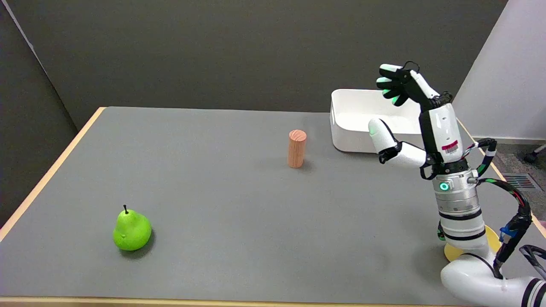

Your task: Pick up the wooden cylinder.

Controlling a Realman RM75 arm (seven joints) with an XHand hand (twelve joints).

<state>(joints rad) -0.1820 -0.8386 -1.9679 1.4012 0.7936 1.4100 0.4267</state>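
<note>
Tabletop (239, 221) in grey runs out below and to the left of the raised right hand (416, 117), which stands upright on its arm with fingers spread wide and thumb jutting away from them, holding nothing. Just behind the hand sits a white bin (347, 128), its open top partly hidden by the palm. Well apart to the hand's left, the wooden cylinder (297, 148) stands upright and untouched on the table. Farther off, down toward the near-left corner, lies a green pear (131, 230). By these signs the approach step is in hand, with grasping not yet begun. The next move likely calls for lowering the open hand leftward until thumb and fingers flank the cylinder's sides without tipping it.
</note>
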